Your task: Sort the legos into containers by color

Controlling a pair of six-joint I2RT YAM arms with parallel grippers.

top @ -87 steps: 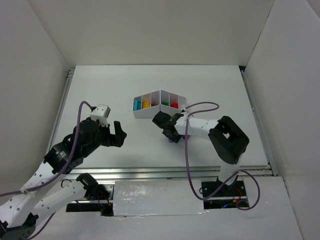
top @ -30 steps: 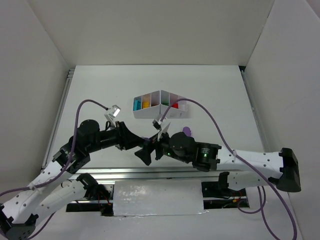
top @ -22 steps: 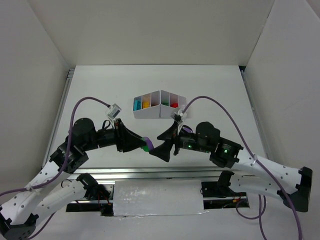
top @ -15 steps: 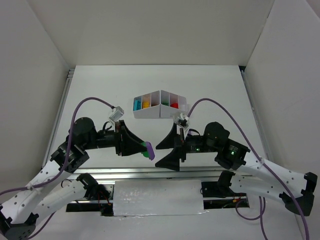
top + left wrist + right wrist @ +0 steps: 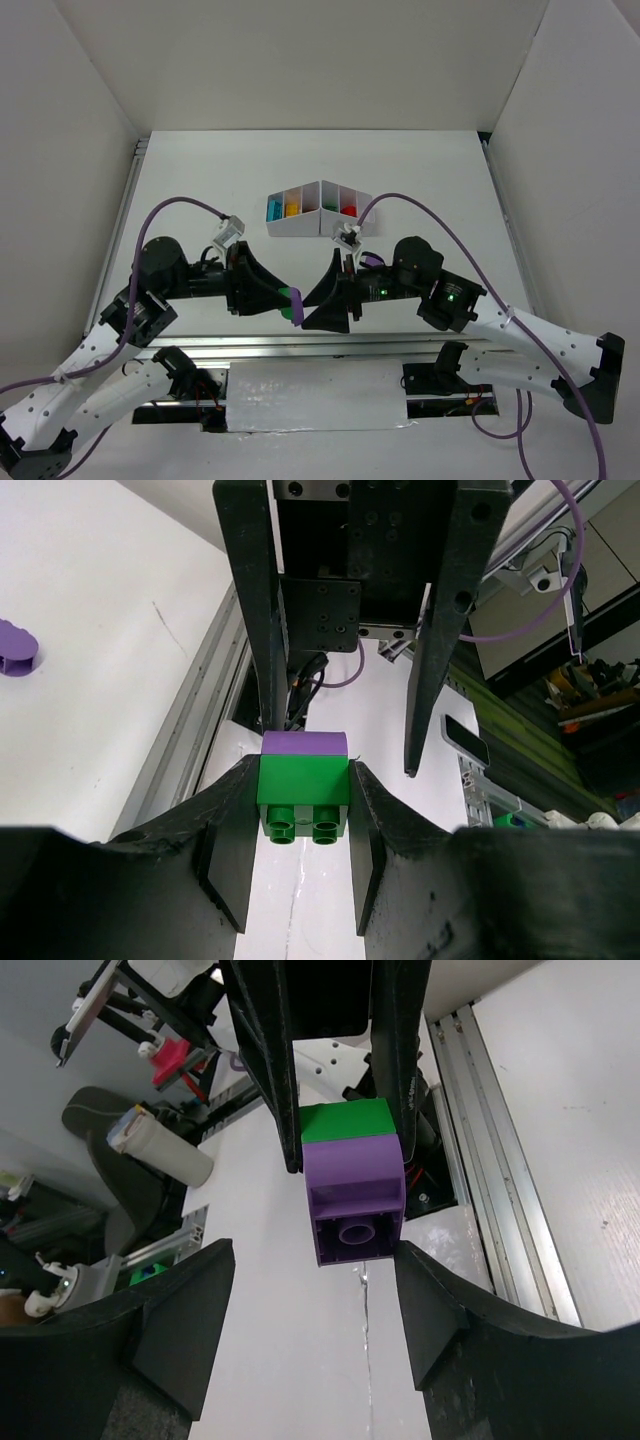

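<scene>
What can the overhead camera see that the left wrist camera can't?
Only the overhead view shows the white tray with coloured bricks already inside. Only the left wrist view shows the green brick's studs and the left claw's fingers pinching its sides. Both show that green brick joined to a purple brick, with the right claw open around the purple end.

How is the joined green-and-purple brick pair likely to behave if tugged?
Probably rigid: the green brick sits undeformed between the pads of the left pincer. Likely light, since that one pinch carries both bricks. The purple brick looks smooth-faced, so it might slip, or pop free suddenly.
</scene>
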